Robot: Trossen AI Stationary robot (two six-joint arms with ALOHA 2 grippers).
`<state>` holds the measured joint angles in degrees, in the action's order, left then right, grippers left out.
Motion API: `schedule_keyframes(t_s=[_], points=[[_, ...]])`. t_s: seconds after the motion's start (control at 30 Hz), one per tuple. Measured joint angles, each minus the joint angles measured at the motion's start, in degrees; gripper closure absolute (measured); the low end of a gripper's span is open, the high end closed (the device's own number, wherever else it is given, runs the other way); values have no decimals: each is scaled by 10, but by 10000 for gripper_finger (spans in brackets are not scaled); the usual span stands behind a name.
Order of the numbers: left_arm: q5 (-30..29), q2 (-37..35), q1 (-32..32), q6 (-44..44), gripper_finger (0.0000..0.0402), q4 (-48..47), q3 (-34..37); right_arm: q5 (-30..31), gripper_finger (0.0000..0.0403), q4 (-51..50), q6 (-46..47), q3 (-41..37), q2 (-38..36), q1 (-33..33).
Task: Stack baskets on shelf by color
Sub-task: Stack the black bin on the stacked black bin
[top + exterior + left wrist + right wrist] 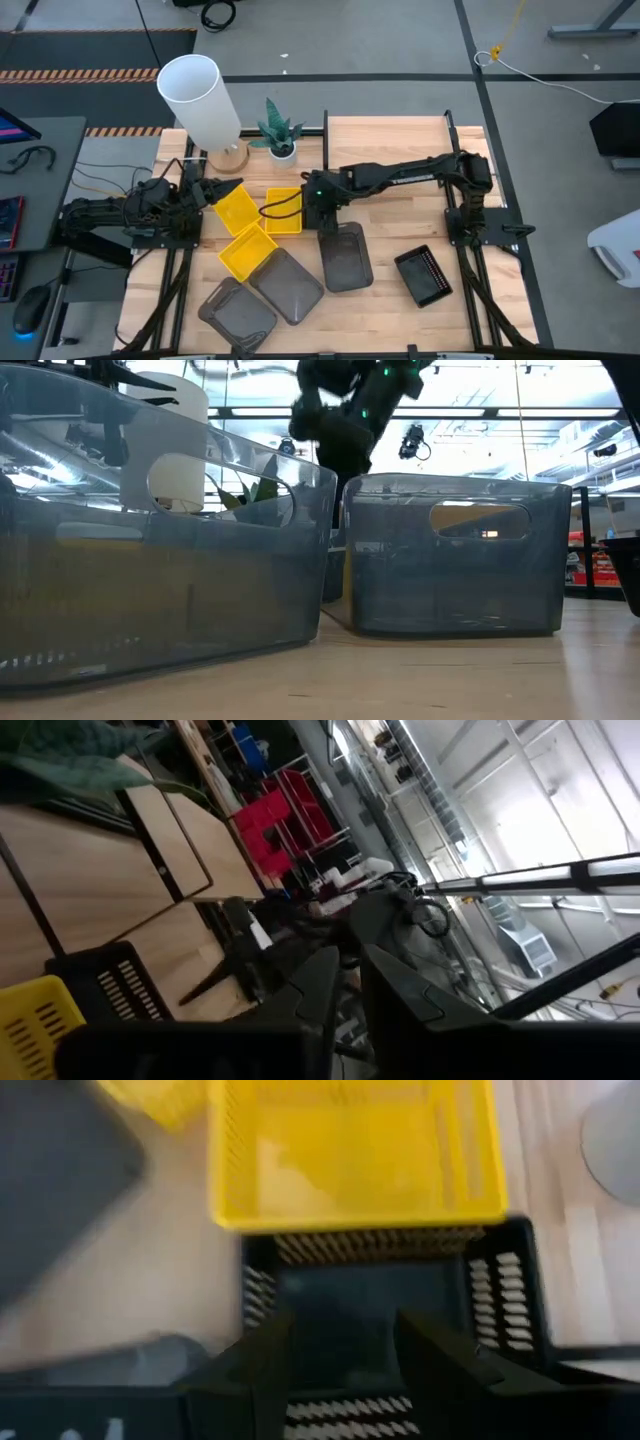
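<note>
While the right gripper (pixel 340 1355) hovers with fingers parted and empty, a black basket (pixel 390 1305) lies directly beneath, 1 yellow basket (pixel 355 1150) touching its far rim. The left gripper (pixel 215 192), farther off, waits; its fingers are nearly closed.

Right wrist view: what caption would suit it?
Right gripper hovering open over a black mesh basket, beside a yellow basket.

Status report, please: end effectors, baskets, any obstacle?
Right end effector open above black basket, beside yellow basket. Left end effector at table's left, by another yellow basket. Nothing blocking.
</note>
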<state>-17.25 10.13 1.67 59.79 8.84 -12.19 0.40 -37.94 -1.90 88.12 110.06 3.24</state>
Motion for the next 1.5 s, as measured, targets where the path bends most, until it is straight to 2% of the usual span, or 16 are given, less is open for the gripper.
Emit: schedule_keyframes(t_s=[0.2, 0.33, 0.53, 0.7, 0.9, 1.2, 1.5], points=[[0, 0, 0, -3, 348, 0, 0, -11, 225, -18, -71, -4, 15, -4], [0, 0, 0, -6, 351, -3, 0, -44, 226, -25, -73, -7, 15, -16], [0, 0, 0, -9, 350, -7, 0, -48, 226, -29, -68, -13, 15, -40], [0, 0, 0, -10, 353, -7, 0, -75, 226, -28, -57, -13, 15, -60], [0, 0, 0, -11, 350, -7, 0, -17, 227, -10, -53, -2, 15, -52], [0, 0, 0, -10, 349, -14, 0, -34, 227, 75, -28, -54, 15, -35], [0, 0, 0, -10, 349, -17, 0, -10, 227, 141, -42, -115, 15, -44]])
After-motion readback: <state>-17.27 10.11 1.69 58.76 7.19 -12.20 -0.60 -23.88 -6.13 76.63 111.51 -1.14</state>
